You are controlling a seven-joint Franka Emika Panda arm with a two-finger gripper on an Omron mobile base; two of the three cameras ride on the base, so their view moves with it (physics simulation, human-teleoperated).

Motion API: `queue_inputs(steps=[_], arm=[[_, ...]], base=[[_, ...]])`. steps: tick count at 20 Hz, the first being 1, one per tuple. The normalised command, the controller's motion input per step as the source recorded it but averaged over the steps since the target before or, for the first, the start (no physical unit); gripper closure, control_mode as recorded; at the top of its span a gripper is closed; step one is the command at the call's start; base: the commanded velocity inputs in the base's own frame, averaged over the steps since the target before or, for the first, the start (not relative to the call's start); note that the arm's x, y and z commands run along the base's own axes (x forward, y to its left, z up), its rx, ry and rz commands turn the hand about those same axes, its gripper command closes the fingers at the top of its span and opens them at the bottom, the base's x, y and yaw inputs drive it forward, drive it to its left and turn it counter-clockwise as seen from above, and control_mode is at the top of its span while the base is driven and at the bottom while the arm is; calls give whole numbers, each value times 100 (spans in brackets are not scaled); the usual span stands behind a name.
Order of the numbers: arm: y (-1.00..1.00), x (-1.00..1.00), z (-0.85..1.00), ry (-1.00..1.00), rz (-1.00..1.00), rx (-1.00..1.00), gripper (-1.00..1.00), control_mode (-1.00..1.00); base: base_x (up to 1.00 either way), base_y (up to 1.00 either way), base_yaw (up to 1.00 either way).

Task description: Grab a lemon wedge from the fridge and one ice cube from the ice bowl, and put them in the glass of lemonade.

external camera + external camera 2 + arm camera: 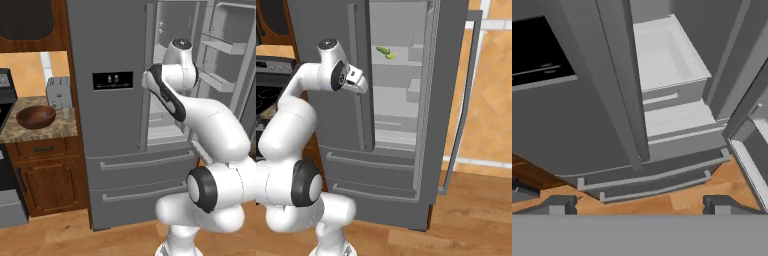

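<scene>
The fridge [112, 125] stands with its right door [458, 95] swung wide open and its left door shut; the black dispenser panel [113, 80] sits on the shut door. Inside, on an upper shelf, lie a small green item and a yellowish piece [390, 56] that may be the lemon wedge; it is too small to tell for sure. White bins and shelves fill the lower part of the open compartment [664, 55], above the two drawers [652, 177].

The arm is raised in front of the fridge, its gripper [358, 80] near the long handle of the shut door, at the edge of the opening. The jaws are spread wide and hold nothing.

To the left of the fridge, on the worktop [42, 131], rests the ice bowl [35, 116]. The toaster [58, 92] stands behind it, and the glass [66, 113] is just beside the bowl, in front of the toaster.
</scene>
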Motion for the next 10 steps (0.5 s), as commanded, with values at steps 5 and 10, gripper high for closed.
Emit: queue_inputs(steps=[5, 10], arm=[[12, 63, -33, 0, 0, 0, -100, -100], [3, 45, -26, 0, 1, 0, -100, -100]], base=[[0, 0, 0], [0, 0, 0]])
